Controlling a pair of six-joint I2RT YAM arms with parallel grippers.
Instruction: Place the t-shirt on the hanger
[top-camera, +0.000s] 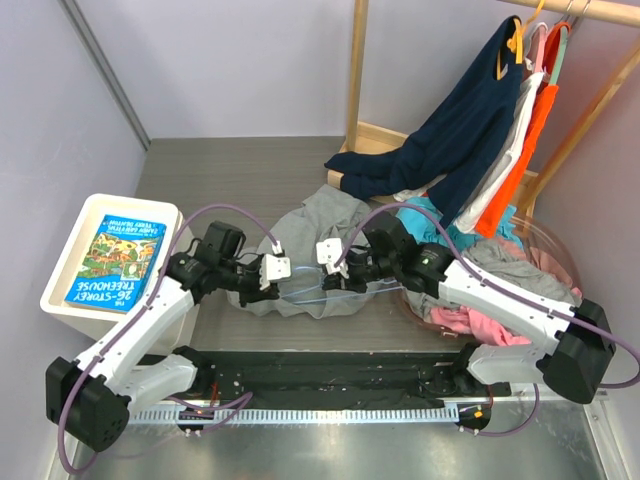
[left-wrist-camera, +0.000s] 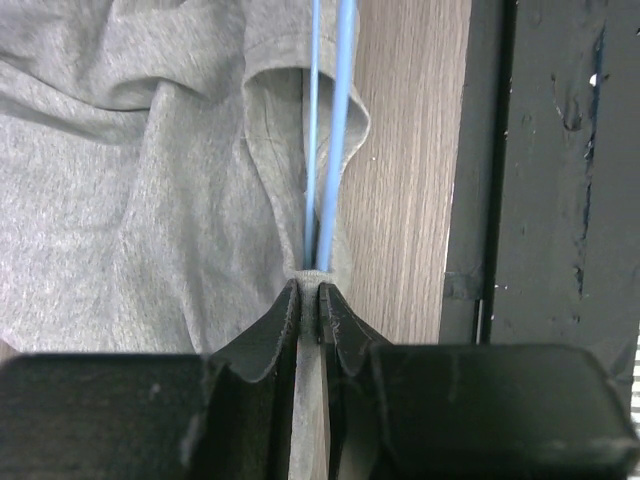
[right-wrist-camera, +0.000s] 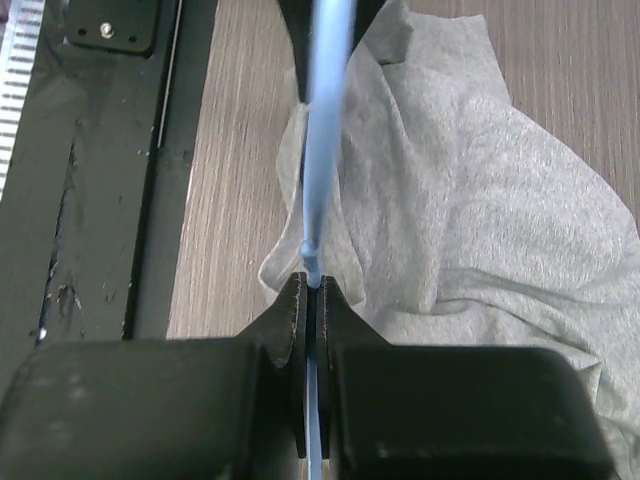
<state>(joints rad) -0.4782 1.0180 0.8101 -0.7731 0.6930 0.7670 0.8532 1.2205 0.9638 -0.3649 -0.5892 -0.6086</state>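
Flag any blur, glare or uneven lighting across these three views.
Top external: evenly lit, sharp, soft shadows only. Left wrist: t-shirt and hanger crisp, weave visible. Right wrist: t-shirt sharp, but the hanger blurs out of focus toward the top edge.

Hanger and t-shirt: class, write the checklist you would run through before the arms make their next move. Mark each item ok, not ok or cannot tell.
1. Right claw shut on the hanger wire: ok.
2. Left claw shut on the t-shirt at its hem: ok.
3. Left claw also pinching the hanger's end: cannot tell, the cloth covers it.
4. Hanger's end threaded inside the t-shirt: cannot tell.
5. T-shirt spread over the hanger's shoulders: not ok, it lies bunched on the table.
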